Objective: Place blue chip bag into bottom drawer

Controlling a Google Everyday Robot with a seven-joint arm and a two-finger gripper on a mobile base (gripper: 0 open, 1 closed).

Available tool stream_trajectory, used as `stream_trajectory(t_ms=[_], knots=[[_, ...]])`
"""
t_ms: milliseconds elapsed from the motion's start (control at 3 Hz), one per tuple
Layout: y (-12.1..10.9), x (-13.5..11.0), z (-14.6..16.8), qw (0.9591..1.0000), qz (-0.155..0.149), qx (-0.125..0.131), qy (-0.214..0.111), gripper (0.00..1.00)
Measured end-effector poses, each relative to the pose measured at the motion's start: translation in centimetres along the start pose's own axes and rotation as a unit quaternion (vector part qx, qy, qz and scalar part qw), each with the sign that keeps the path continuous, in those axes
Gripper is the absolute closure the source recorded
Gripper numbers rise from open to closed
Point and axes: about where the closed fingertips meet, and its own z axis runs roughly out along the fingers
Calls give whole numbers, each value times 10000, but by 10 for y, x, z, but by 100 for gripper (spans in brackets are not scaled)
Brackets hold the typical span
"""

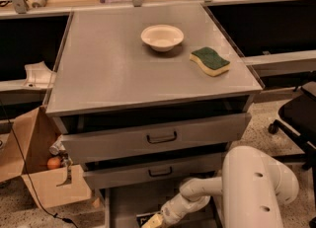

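The gripper (154, 220) hung low inside the open bottom drawer (123, 205), at the near edge of view, touching a dark sliver that was probably the blue chip bag (142, 218). Whether the claw was open or holding the bag could not be told. The placement looked nearly finished, with release and withdrawal perhaps left.

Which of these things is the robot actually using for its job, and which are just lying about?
Part of the job: blue chip bag, barely showing at the picture's bottom edge; bottom drawer, pulled open; gripper, low over that drawer by the bag.

Lying about: bowl and sponge on the cabinet top; cardboard box beside it.
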Motion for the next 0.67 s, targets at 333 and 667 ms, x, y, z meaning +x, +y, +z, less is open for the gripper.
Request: stream_trajectory(t_ms=[333,667], knots=[[0,0,0,10000,0,0,0,0],[0,0,0,10000,0,0,0,0]])
